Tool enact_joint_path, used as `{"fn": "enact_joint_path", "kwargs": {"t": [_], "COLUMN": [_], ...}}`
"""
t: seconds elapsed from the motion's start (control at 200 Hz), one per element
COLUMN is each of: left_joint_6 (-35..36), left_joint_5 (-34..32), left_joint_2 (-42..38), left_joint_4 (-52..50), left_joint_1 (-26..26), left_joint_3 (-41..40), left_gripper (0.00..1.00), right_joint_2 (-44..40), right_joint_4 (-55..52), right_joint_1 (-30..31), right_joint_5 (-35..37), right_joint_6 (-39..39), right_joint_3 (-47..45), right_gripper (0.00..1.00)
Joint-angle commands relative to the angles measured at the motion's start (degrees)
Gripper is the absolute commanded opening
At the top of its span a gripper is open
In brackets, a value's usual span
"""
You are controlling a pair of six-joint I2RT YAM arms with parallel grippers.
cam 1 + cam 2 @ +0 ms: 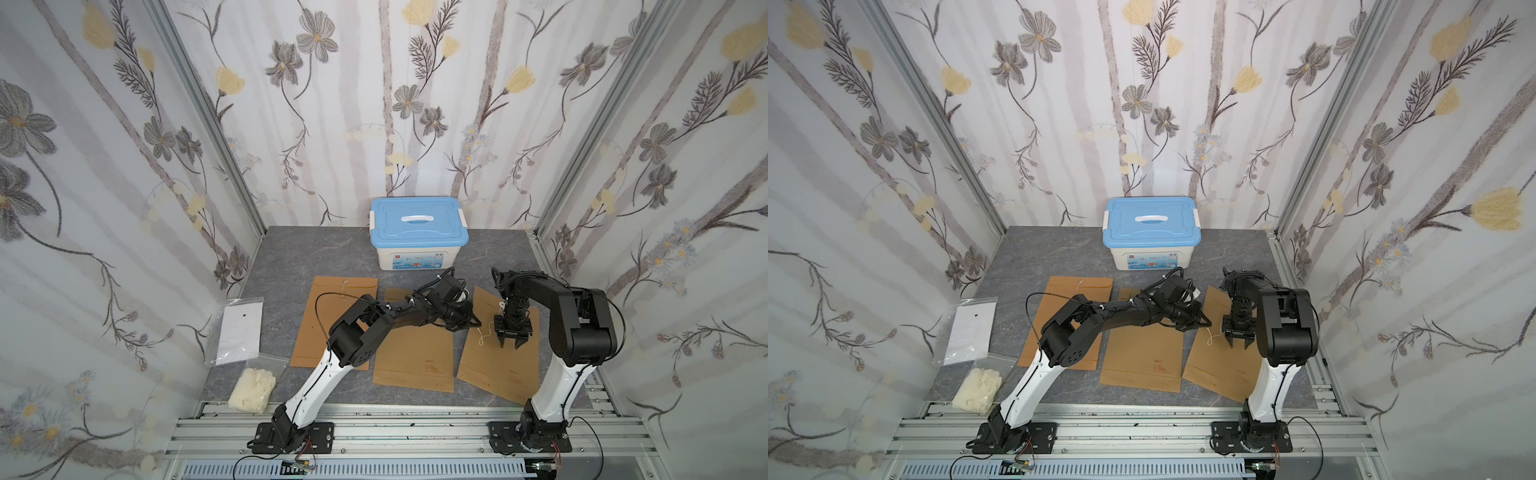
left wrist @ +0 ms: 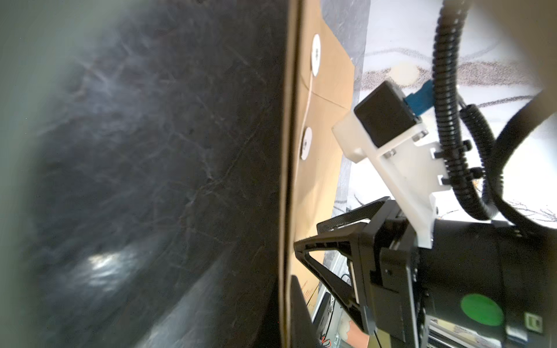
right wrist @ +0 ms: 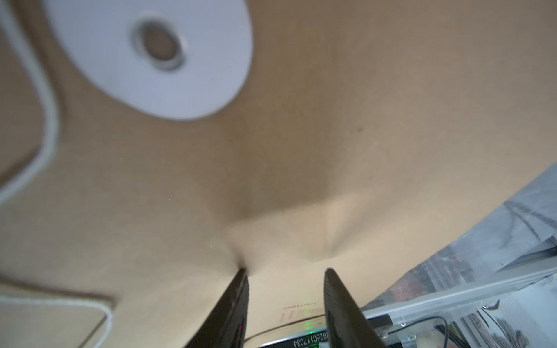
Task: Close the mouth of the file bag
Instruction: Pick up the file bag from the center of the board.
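Near the bench's (image 1: 291, 257) right edge lay the file bag (image 1: 500, 368) — our right jaws stood part-spread, tips pressing its paper; our left jaws were pressed together at its white string (image 1: 481, 336), pinching it or not we couldn't tell.

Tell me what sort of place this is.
Probably a robot test booth rather than a real office. Two arms are bolted to an aluminium rail. Floral panels close in a small grey table. Three file bags are laid out flat like staged props.
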Motion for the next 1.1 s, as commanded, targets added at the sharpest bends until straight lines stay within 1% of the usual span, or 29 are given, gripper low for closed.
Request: {"fn": "enact_joint_path", "kwargs": {"t": [0.0, 0.13, 0.27, 0.609, 0.789, 0.889, 1.094], "left_joint_6": [5.20, 6.70, 8.27, 9.50, 11.55, 13.73, 14.03], "left_joint_5": [-1.45, -2.03, -2.42, -3.48, -4.43, -5.16, -5.48], "left_joint_2": [-0.39, -1.30, -1.44, -2.70, -3.98, -4.61, -5.22], "left_joint_4": [-6.05, -5.49, -7.48, -8.85, -10.70, -13.02, -13.35], "left_joint_1": [-0.23, -0.05, -0.10, 0.11, 0.07, 0.15, 0.14], "left_joint_3": [2.13, 4.11, 7.62, 8.67, 9.55, 10.89, 12.41], "left_gripper": [0.00, 0.00, 0.00, 0.00, 0.00, 0.00, 0.00], "right_joint_2": [-0.27, -1.65, -2.75, -8.80, -12.29, -14.71, -19.59], "right_joint_4": [10.52, 11.42, 11.59, 14.13, 17.05, 18.14, 21.18], "right_joint_1": [-0.02, -0.07, -0.15, -0.31, -1.17, -1.34, -2.50], "right_joint_5": [-1.64, -1.79, -1.90, -2.54, -4.52, -4.43, -4.03], "right_joint_6": [-0.16, -0.17, -0.16, 0.01, 0.19, 0.19, 0.28], "right_joint_3": [0.61, 0.28, -0.10, -1.67, -3.82, -4.46, -6.65], "right_gripper": [0.44, 0.44, 0.45, 0.47, 0.47, 0.47, 0.48]}}
